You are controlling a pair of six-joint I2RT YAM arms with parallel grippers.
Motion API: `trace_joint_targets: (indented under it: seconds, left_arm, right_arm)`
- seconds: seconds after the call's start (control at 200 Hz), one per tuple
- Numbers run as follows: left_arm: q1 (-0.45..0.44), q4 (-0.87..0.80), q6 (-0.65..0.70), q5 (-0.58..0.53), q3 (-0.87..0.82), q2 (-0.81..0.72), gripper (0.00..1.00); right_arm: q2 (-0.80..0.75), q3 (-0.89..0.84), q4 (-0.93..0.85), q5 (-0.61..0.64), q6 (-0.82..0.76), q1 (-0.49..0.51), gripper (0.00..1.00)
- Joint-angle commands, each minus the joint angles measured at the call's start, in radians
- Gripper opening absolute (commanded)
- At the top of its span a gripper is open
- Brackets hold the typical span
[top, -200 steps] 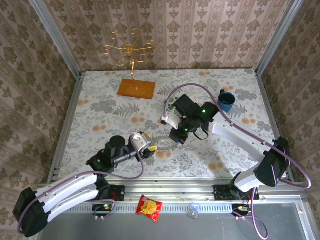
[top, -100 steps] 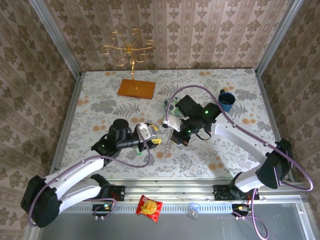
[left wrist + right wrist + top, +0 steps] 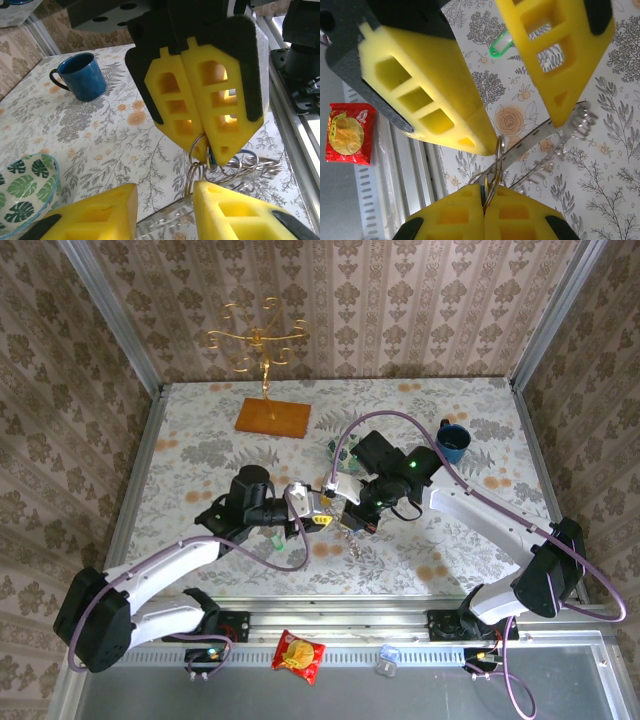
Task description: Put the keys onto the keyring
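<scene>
While our right gripper point(image 3: 484, 192) pinches the keyring point(image 3: 496, 162) tight, our left gripper point(image 3: 164, 192) straddles it half-open; we judge it must close squarely next.

Keyring point(image 3: 495, 167): thin silver wire loop, upright, pinched between right gripper point(image 3: 485, 192) pads. Green key point(image 3: 500, 44): lying flat, well apart from that gripper.

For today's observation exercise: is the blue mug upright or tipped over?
Upright: the blue mug stands on its base, rim facing up, handle to the side.

Beige damask wallpaper walls point(image 3: 400, 300), floral-patterned tabletop point(image 3: 200, 450), aluminium frame rails point(image 3: 134, 480)
</scene>
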Motion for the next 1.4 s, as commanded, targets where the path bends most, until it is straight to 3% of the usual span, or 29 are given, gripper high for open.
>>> trace_joint_targets:
  seconds: [0.0,0.445,0.635,0.82,1.03,1.395]
  left_arm:
    - [0.009,0.01,0.017,0.059,0.026,0.014,0.31]
    - [0.008,0.017,0.013,0.095,0.03,0.037,0.17]
    - [0.009,-0.015,0.041,0.102,0.042,0.049,0.0]
    - [0.009,0.063,0.017,0.076,0.002,0.031,0.0]
    - [-0.009,0.356,-0.126,0.037,-0.1,0.028,0.0]
    - [-0.078,0.411,-0.099,-0.092,-0.131,0.055,0.0]
  right_arm:
    - [-0.021,0.016,0.04,-0.048,-0.015,0.0,0.0]
    - [-0.008,0.026,0.065,-0.063,-0.01,0.01,0.0]
    - [-0.014,0.025,0.066,-0.06,-0.001,0.011,0.0]
    - [-0.059,-0.052,0.115,-0.079,0.112,-0.059,0.0]
    - [-0.121,-0.206,0.255,-0.186,0.253,-0.118,0.0]
    - [-0.073,-0.241,0.329,-0.25,0.297,-0.125,0.0]
